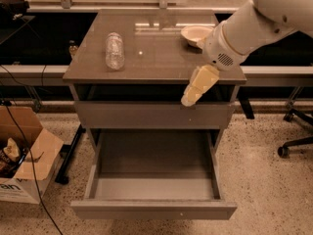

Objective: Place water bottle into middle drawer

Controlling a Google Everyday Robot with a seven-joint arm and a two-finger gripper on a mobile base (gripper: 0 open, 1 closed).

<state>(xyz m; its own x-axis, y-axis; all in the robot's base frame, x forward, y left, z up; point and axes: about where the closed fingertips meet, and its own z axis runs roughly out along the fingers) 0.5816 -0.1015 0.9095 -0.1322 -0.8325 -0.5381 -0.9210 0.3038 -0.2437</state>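
The water bottle [114,50] is clear crinkled plastic and lies on its side on the left part of the grey cabinet top [156,58]. The middle drawer [152,207] is pulled open below, its boxy grey inside bare. My gripper [191,98] hangs from the white arm at the right front edge of the cabinet top, over the upper drawer front [152,115]. It holds nothing and is well to the right of the bottle.
A white bowl [195,35] sits at the back right of the top, partly behind my arm. A cardboard box [24,165] with cables stands on the floor at left. An office chair base [296,141] is at right.
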